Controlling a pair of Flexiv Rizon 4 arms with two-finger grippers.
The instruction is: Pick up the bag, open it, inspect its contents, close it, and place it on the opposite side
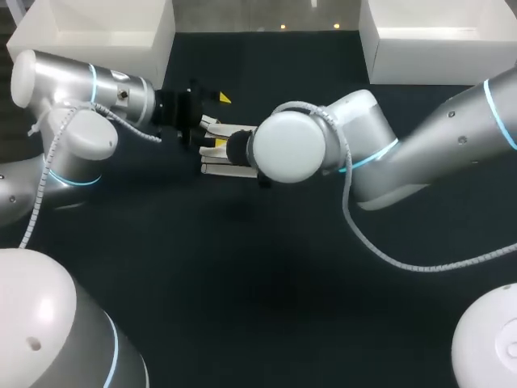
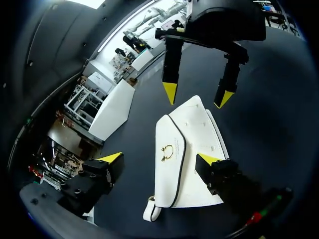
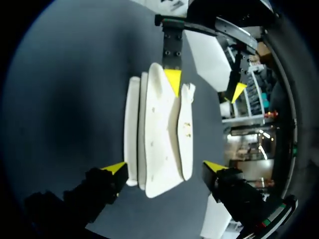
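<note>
The white bag, with a black-edged flap and a gold clasp, rests on the dark table between my two arms. My left gripper is open and straddles one end of the bag; one fingertip overlaps it and the other stands well clear. My right gripper is open around the opposite end of the bag, its fingers apart from it. In the head view the bag peeks out under my left gripper. My right wrist hides the right fingers there.
A white bin stands at the back left and another white bin at the back right. A grey cable from my right arm loops over the table's right half.
</note>
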